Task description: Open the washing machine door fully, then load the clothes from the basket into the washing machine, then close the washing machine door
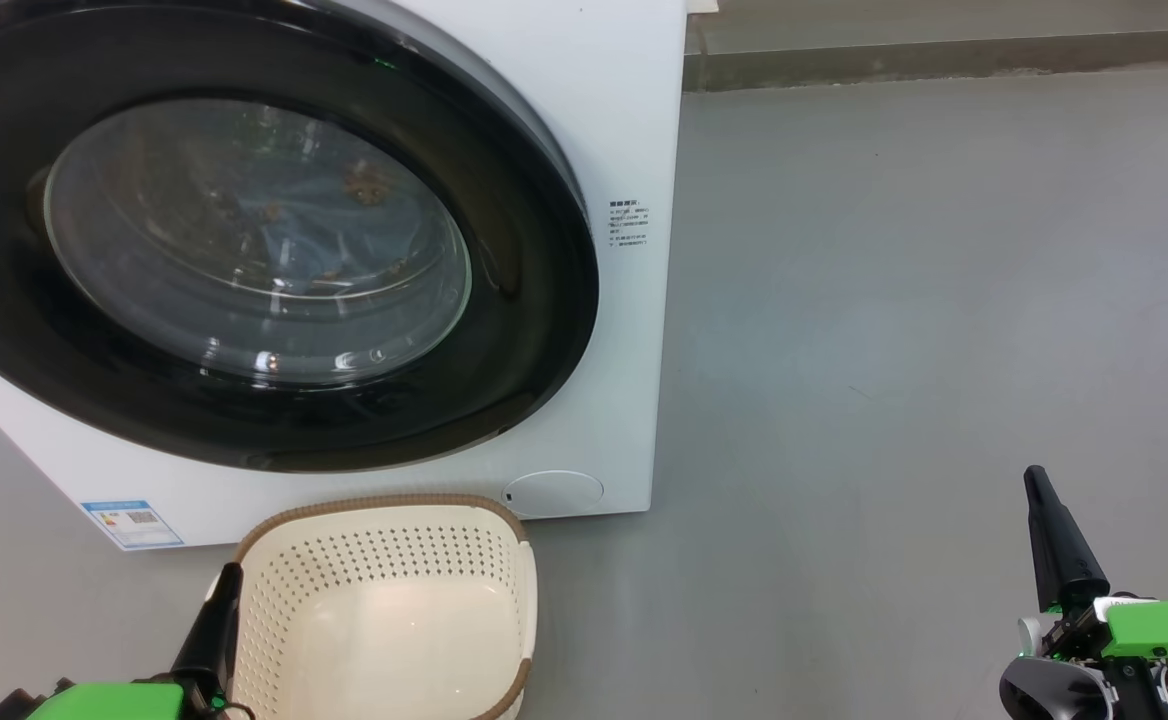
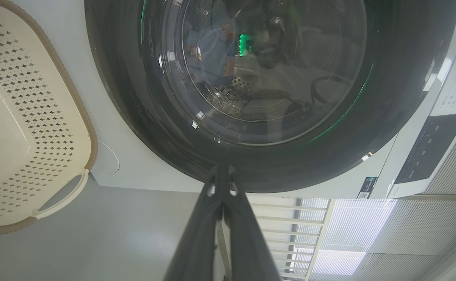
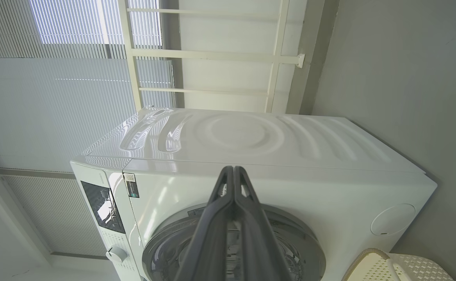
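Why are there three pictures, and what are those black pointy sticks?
A robot with two arms took them. One picture looks down from a camera on its head; the other two come from cameras on its wrists. The sticks are its grippers: the left gripper beside the basket, the right gripper above the grey floor. Both have their jaws shut and hold nothing. The big white box is a washing machine; its round black door is closed. Blue clothes show through the glass. The basket is empty.
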You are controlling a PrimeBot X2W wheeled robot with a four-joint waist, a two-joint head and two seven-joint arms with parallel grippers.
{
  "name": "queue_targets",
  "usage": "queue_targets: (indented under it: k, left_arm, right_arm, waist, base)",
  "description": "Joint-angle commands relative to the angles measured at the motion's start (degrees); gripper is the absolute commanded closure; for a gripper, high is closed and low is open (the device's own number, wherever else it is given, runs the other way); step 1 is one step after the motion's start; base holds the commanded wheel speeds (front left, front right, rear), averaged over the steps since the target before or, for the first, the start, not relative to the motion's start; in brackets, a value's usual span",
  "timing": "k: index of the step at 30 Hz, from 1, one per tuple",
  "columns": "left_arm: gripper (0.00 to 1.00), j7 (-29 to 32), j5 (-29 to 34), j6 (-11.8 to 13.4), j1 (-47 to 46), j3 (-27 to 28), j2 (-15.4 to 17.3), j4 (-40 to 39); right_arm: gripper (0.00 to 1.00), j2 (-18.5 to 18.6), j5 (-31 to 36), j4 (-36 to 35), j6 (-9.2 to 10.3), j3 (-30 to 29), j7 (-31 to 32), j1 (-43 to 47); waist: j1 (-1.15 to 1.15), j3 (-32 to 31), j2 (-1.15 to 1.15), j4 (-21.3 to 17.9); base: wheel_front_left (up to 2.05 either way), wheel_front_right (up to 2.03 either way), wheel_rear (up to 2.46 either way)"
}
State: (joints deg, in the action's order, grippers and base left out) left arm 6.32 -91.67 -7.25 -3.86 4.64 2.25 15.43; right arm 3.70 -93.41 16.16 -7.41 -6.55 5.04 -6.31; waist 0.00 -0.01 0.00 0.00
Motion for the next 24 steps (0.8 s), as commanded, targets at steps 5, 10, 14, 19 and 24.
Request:
queue_targets:
  k: [5,10,14,19,24]
  left_arm:
    - [1.00,0.2,-0.4,0.0,-2.8,2.0,0.6,-1.3]
    - [1.00,0.2,-0.4,0.0,-2.8,2.0,0.6,-1.3]
    - [1.00,0.2,-0.4,0.0,-2.8,2.0,0.6,-1.3]
    - [1.00,0.2,-0.4,0.0,-2.8,2.0,0.6,-1.3]
    - [1.00,0.2,-0.4,0.0,-2.8,2.0,0.6,-1.3]
  right_arm:
    - [1.00,0.2,0.1,-1.8,-0.08,1.3,0.4,-0.3]
    - [1.00,0.2,0.2,-1.8,-0.08,1.3,0.4,-0.3]
    - [1.00,0.2,0.2,-1.8,-0.08,1.3,0.4,-0.3]
    - [1.00,0.1,0.2,-1.8,-0.08,1.3,0.5,-0.3]
    - [1.00,0.1,0.2,-1.8,-0.08,1.2,0.5,-0.3]
  waist:
    - [0.00,0.0,0.00,0.0]
    - [0.00,0.0,0.00,0.0]
    - [0.00,0.0,0.00,0.0]
    - [0.00,0.0,0.00,0.0]
    - [0.00,0.0,0.00,0.0]
  base:
    - [0.00,0.00,0.00]
    - [0.00,0.00,0.00]
    - [0.00,0.00,0.00]
    - [0.00,0.00,0.00]
    - [0.00,0.00,0.00]
